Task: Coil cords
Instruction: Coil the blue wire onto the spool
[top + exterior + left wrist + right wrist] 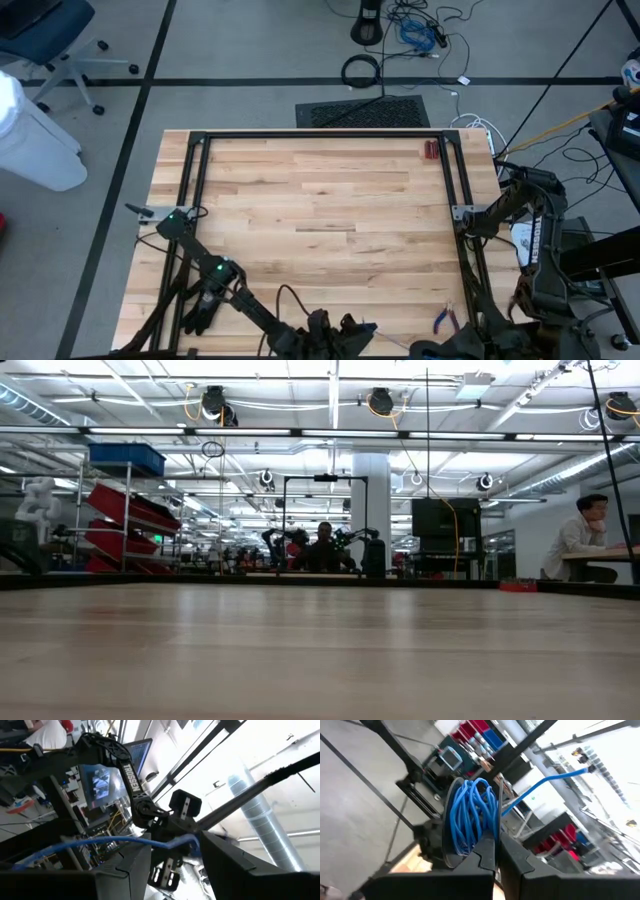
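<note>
- High view: a bare wooden table [320,210] is seen inside a black frame [320,134]. Both arms are gathered at its near edge, at the picture's bottom. The left arm [215,285] runs from the table's left side toward the bottom centre; the right arm's base [530,225] stands at the right edge. A small blue bit of the cord [368,326] is seen at the bottom centre among the dark arm parts. Blue-handled pliers [445,320] lie near the bottom right, and a black glove [198,312] lies at the bottom left. The left gripper itself can be made out here; the right one cannot be made out clearly.
- Low view: only the tabletop [320,660] and the room behind are shown. A person [585,540] is seated at a desk on the far right; neither arm nor cord is in view.
- Left wrist view: the left gripper [175,865] is held with its fingers apart, and the cord's [100,842] straight blue strand is stretched across between them. The right arm [130,775] is seen beyond.
- Right wrist view: the right gripper [496,851] is pressed together on the rim of the black spool of cord [472,815], whose blue loops are gathered into a coil just above the fingertips. One strand is led off from the coil to a plug end.
</note>
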You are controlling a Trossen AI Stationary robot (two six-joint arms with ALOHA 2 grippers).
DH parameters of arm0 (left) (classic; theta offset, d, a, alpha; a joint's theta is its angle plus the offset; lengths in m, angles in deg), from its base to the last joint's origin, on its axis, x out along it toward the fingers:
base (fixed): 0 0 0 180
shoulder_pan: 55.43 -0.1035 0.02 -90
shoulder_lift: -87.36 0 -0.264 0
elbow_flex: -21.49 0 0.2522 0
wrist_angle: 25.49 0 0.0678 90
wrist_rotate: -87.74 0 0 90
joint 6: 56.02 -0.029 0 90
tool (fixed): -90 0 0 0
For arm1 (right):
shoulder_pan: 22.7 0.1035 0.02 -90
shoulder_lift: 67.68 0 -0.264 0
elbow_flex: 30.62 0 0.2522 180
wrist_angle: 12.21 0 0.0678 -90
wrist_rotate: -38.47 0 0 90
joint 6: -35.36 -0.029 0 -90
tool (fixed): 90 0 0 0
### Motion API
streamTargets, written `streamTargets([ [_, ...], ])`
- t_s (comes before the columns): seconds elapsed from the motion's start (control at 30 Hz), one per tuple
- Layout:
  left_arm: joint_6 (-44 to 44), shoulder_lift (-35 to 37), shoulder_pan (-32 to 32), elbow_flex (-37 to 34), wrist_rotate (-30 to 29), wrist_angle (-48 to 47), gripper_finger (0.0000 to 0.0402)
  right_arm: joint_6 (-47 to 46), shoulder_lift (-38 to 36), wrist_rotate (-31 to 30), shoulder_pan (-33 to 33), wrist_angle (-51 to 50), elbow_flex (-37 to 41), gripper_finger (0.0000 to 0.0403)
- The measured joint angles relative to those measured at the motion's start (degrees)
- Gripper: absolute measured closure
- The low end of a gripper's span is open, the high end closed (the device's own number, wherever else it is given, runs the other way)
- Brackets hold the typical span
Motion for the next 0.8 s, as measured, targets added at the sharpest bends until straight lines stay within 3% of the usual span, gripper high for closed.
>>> streamTargets([
  [0.6,-4.39,0.00,-0.58,0.00,0.31,0.39,0.0228,-9.19,0.00,1.66,0.00,-5.70,0.00,0.0403],
  [0.8,-6.73,0.00,-0.64,0.00,0.29,0.95,0.0275,-9.17,0.00,1.66,0.00,-5.99,0.01,0.0403],
])
